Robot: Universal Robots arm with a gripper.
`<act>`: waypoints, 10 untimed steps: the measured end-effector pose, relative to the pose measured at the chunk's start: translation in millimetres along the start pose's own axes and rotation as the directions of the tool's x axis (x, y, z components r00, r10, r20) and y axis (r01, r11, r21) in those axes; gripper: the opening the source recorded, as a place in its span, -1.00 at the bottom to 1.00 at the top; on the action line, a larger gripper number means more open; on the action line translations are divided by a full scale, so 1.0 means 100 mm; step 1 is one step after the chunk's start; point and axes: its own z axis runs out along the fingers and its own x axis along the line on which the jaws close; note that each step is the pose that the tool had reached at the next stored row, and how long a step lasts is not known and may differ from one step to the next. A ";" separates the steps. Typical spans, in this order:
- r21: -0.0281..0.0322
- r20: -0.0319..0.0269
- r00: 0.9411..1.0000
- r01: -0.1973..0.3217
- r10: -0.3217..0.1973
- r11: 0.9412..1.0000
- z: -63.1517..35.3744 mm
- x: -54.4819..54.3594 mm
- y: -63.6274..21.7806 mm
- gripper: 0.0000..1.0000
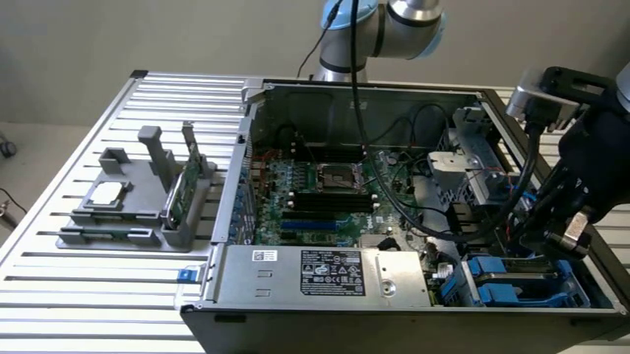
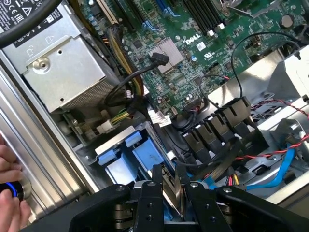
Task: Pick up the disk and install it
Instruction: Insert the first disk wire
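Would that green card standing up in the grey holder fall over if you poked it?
It might wobble, since the green card stands thin on its edge, but the grey holder props it, so it probably wouldn't topple. It looks flat and stiff, likely not floppy.

Work surface: a silver ribbed aluminium-slat table [image 1: 79,295], its grooves running across the exterior view. Behind the table: a plain beige-grey wall [image 1: 147,37]. Below the wall, on the exterior view's left: a pale, smooth floor [image 1: 40,158]. Illumination: even and diffuse, casting soft shadows on the slats.
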 end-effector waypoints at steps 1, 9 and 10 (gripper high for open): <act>0.001 0.000 1.000 -0.015 0.015 1.000 -0.004 0.00 0.000 -0.50; 0.003 0.003 0.994 -0.113 0.113 0.994 -0.063 0.00 0.002 -0.50; 0.003 0.003 0.992 -0.124 0.124 0.992 -0.076 0.00 0.003 -0.50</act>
